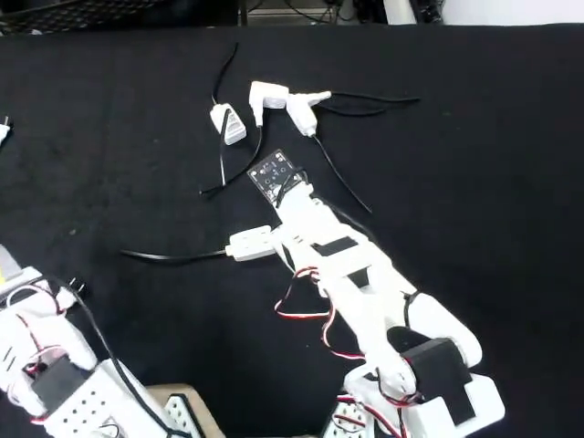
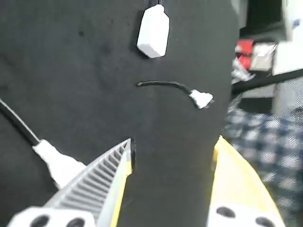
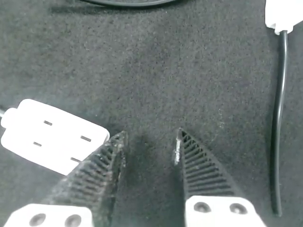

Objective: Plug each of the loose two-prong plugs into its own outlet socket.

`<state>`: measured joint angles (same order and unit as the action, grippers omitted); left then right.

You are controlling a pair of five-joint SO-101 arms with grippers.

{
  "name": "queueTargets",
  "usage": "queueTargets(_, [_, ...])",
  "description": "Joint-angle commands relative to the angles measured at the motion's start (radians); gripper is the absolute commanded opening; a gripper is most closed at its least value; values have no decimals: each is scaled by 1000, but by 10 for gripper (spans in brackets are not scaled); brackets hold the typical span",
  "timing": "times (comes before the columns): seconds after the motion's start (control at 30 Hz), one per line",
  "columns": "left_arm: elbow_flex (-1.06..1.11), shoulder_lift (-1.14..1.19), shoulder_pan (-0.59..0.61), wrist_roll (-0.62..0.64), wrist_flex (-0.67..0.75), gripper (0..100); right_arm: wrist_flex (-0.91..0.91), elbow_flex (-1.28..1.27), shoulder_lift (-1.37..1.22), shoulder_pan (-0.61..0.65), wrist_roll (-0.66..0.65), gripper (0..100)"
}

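Near the table's middle, my right gripper (image 3: pixel 149 134) is open over bare black cloth with nothing between its fingers. A white outlet block (image 3: pixel 49 137) with slots lies just beside one finger (image 3: pixel 102 161). A white plug (image 3: pixel 284 14) on a black cable (image 3: pixel 279 118) lies farther off. From above, the right arm's wrist (image 1: pixel 316 213) sits below a cluster of white plugs (image 1: pixel 265 96) and a white block (image 1: pixel 230 123). A white socket (image 1: pixel 251 242) lies against the arm. My left gripper (image 2: pixel 173 141) is open at the front left corner, and a white plug (image 2: pixel 57 163) lies by one finger.
A white block (image 2: pixel 153 30) and a small plug on a short cable (image 2: pixel 201 98) lie beyond the left gripper. Another small white plug (image 1: pixel 3 130) sits at the left table edge. Black cables (image 1: pixel 342 178) trail across the cloth. The left arm (image 1: pixel 46 365) is at the front left corner.
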<state>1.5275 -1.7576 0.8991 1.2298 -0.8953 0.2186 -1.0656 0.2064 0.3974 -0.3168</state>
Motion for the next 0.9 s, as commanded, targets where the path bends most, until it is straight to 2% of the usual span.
queueTargets(0.0, [35,-64,-104,35,-44,278,-9,53,-1,-17,2,152])
queueTargets(0.1, [35,-46,-148,29,-44,278,-8,51,-1,-17,2,152])
queueTargets(0.2, [27,-35,-170,-31,-54,279,-8,51,-1,-17,2,152])
queueTargets(0.4, [5,-35,-171,-40,-55,279,-8,51,-1,-17,2,152])
queueTargets(0.47, [-42,-32,-176,-38,-101,279,-8,51,-1,-17,2,152])
queueTargets(0.57, [-183,3,-197,-41,-247,279,-5,51,-1,-17,2,152])
queueTargets(0.67, [-328,98,-208,-38,-315,279,-5,51,-1,-17,2,152])
queueTargets(0.87, [-512,445,-209,2,-316,279,-5,51,-1,-17,2,152])
